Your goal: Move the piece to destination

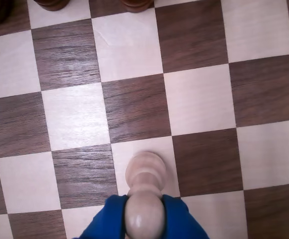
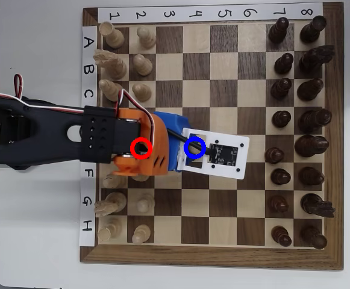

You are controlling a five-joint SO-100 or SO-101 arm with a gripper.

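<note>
In the wrist view my gripper (image 1: pixel 144 215) has blue fingers (image 1: pixel 107 219) shut on the round head of the piece (image 1: pixel 144 172), a cream pawn. Its base is over a light square (image 1: pixel 122 159); I cannot tell whether it touches the board. In the overhead view my arm (image 2: pixel 54 135) reaches from the left across the board. The blue ring (image 2: pixel 194 138) marks the destination in row E, column 4. That square is hidden under the white wrist board (image 2: pixel 223 155). The red ring (image 2: pixel 141 139) lies over the orange wrist, two columns to the left. The pawn is hidden under the white wrist board.
Pale pieces (image 2: pixel 141 60) stand in columns 1 and 2 at the left of the overhead view. Dark pieces (image 2: pixel 283 120) fill columns 7 and 8 at the right. Two dark piece bases (image 1: pixel 52 4) show at the top edge of the wrist view.
</note>
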